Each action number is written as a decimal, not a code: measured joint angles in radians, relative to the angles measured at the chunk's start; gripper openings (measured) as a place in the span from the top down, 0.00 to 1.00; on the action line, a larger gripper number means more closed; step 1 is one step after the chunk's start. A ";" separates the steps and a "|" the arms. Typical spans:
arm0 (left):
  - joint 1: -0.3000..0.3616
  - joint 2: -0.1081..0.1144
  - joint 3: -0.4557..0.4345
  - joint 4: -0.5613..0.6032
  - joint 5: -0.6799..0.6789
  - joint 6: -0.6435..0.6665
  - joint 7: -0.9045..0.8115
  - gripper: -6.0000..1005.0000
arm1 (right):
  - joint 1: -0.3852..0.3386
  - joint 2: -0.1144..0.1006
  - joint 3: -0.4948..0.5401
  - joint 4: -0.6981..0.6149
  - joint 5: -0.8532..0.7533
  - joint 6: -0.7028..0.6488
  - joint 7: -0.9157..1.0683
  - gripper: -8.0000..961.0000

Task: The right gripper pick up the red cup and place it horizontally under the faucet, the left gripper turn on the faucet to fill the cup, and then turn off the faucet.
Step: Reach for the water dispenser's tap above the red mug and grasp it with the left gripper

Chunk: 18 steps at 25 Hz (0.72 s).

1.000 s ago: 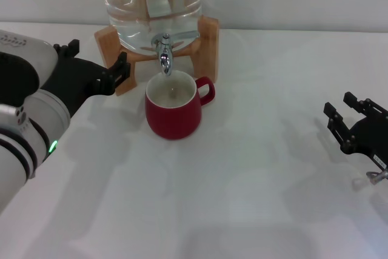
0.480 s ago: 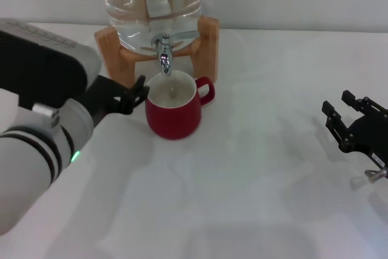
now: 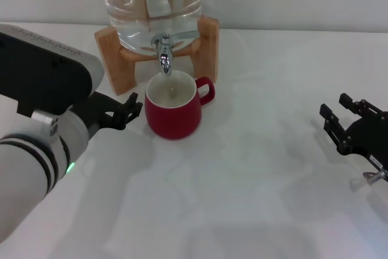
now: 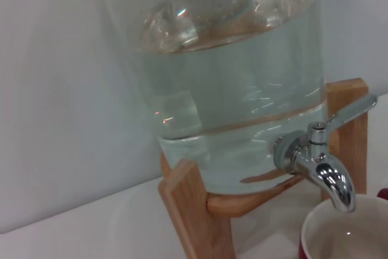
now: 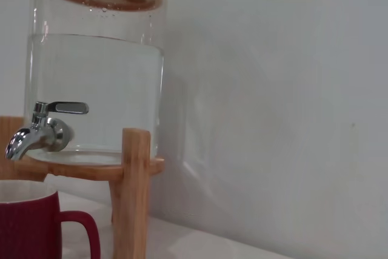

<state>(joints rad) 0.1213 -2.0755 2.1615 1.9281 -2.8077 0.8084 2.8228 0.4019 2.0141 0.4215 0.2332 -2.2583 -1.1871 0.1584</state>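
The red cup (image 3: 174,112) stands upright on the white table, its cream inside directly below the spout of the chrome faucet (image 3: 163,54). The handle points right. My left gripper (image 3: 131,105) hovers just left of the cup, low over the table, open and holding nothing. In the left wrist view the faucet (image 4: 321,162) and its lever show close, with the cup's rim (image 4: 339,225) beneath. My right gripper (image 3: 337,112) sits far right, open and empty. From the right wrist, the faucet (image 5: 41,130) and the cup (image 5: 30,225) show side on.
The clear water jug (image 3: 150,1) rests on a wooden stand (image 3: 206,43) at the back, against a white wall. The white table (image 3: 242,198) stretches between the two arms and in front of the cup.
My left arm has swung from beside the wooden stand toward the cup, coming nearer and lower. The right gripper has shifted only slightly. Cup and faucet have not moved.
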 joint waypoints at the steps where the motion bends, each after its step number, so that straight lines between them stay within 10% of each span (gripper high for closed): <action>1: -0.001 0.000 -0.002 -0.003 0.000 -0.002 0.000 0.17 | 0.000 0.000 0.000 0.000 0.000 0.001 0.000 0.58; 18: -0.032 0.026 -0.014 -0.100 0.017 -0.099 0.001 0.17 | 0.000 0.000 0.005 0.000 0.005 0.007 0.001 0.58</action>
<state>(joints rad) 0.0889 -2.0494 2.1473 1.8283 -2.7906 0.7093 2.8238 0.4023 2.0142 0.4264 0.2331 -2.2536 -1.1804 0.1595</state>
